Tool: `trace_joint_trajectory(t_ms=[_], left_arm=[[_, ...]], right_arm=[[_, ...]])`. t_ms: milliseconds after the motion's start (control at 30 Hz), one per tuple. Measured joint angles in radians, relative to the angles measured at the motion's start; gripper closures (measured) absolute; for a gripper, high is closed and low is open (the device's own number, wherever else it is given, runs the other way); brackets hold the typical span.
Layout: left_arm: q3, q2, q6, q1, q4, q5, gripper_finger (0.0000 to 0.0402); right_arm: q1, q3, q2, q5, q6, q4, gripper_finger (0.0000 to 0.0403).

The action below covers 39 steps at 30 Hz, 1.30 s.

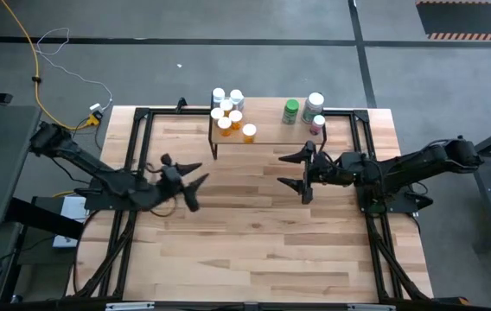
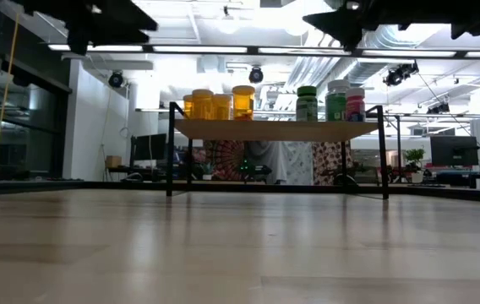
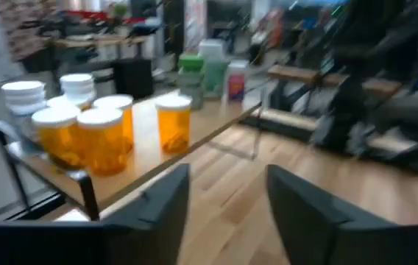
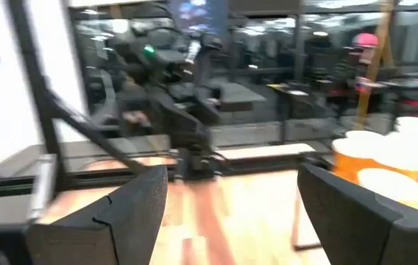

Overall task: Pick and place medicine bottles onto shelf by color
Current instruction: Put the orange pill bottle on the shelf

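Landmark is the shelf point(image 1: 263, 136), a small light-wood board on thin black legs at the far middle of the wooden table point(image 1: 254, 242).

Left gripper point(image 1: 200, 183) sits over the table, near the shelf's left front corner and off to its left, apart from it. Fingers point(image 3: 161, 202) spread with a clear gap, nothing between them (released, empty). In the left wrist view it faces the shelf from that corner.

On the shelf's left end: a tight cluster of orange bottles point(image 1: 226, 117) with white caps, some touching each other, plus white bottles at the back of that cluster point(image 3: 25, 99). One orange bottle point(image 1: 249, 132) stands apart from the cluster, toward the shelf's middle and near the front edge.

On the shelf's right end: green bottle with green cap point(image 1: 291, 110), a bigger white-capped bottle point(image 1: 315, 104) beside it with greenish body (as the low view shows it), and a pinkish bottle point(image 1: 317, 123) nearest the right front corner. All upright. No bottles on the table itself.

Right gripper point(image 1: 302, 170) is in front of the shelf's right end, just off its front edge, pointing toward the left arm. Fingers point(image 4: 124, 210) wide apart, holding nothing (released).
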State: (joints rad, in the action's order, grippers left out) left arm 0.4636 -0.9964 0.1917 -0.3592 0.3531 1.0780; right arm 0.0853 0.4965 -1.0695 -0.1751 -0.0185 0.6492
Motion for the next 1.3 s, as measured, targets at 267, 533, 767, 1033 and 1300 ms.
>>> trace_joint_trajectory(t_ms=[267, 533, 767, 1033, 1300], left_arm=[[-0.112, 0.24, -0.101, -0.005, 0.164, -0.239, 0.039], [-0.117, 0.254, -0.117, -0.029, 0.162, -0.243, 0.0399], [-0.117, 0.254, -0.117, -0.037, 0.167, -0.227, 0.04], [-0.117, 0.254, -0.117, -0.037, 0.167, -0.226, 0.0401], [-0.117, 0.254, -0.117, -0.036, 0.167, -0.226, 0.0401]], right_arm=[[-0.033, 0.128, -0.175, -0.189, -0.042, -0.094, 0.017], [-0.081, 0.351, -0.429, -0.33, -0.113, -0.36, 0.0387], [-0.131, 0.414, -0.536, -0.355, -0.148, -0.357, 0.0399], [-0.128, 0.421, -0.565, -0.502, -0.111, -0.342, 0.0402], [-0.147, 0.422, -0.565, -0.491, -0.094, -0.315, 0.0403]])
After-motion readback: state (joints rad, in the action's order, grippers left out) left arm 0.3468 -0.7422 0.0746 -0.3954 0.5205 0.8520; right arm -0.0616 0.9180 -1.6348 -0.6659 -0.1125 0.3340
